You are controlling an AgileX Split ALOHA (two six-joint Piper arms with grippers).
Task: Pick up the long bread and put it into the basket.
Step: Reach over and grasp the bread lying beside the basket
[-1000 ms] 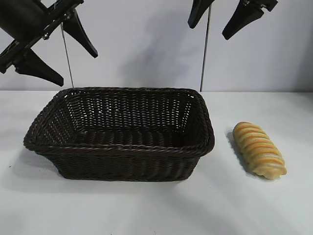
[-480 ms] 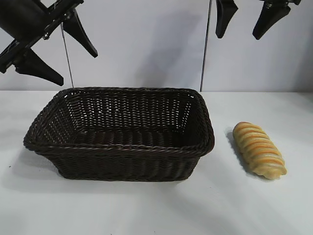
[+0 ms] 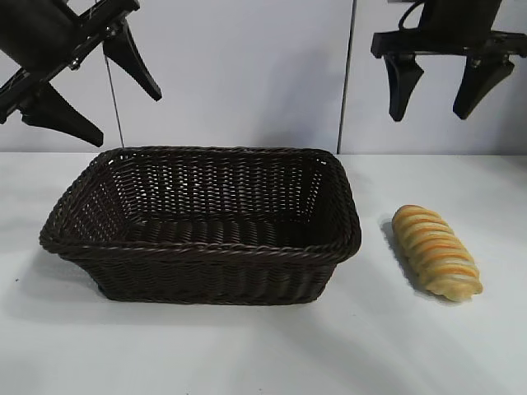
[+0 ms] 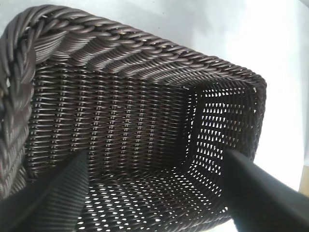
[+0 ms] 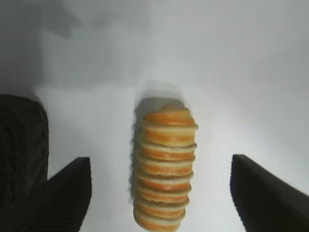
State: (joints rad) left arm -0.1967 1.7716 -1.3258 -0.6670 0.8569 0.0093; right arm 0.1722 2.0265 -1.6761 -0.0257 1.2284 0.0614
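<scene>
1. Nearest the exterior camera lay the bare front strip of the white, smooth desk (image 3: 247, 354), which carried everything else.
2. Behind that strip stood the large rectangular dark brown woven wicker basket (image 3: 202, 222) with sloping sides and a braided rim; nothing lay inside it.
3. Just beside the basket, on the right arm's side and apart from its wall, the elongated golden-tan long bread (image 3: 436, 251) with raised orange-brown and pale crosswise ridges rested on the desk, angled so that one end pointed toward the back wall.
4. Above and behind the bread hung the right hand (image 3: 438, 86), black, pointing straight down, its two fingers spread wide with nothing between them.
5. In the right wrist view the same hand (image 5: 161, 193) framed the long bread (image 5: 165, 166) lengthwise between the two dark fingers (image 5: 268, 193), with clear gaps on either side; a corner of the basket (image 5: 21, 150) showed at the edge.
6. Over the basket's far corner on the left arm's side, the left hand (image 3: 99, 86) hovered, tilted downward toward the basket, its fingers likewise spread wide and holding nothing.
7. The left wrist view looked down into the basket (image 4: 135, 121), its woven floor and braided rim filling the space between the spread fingers (image 4: 260, 193).
8. Farthest back rose a plain pale wall (image 3: 247, 74).
</scene>
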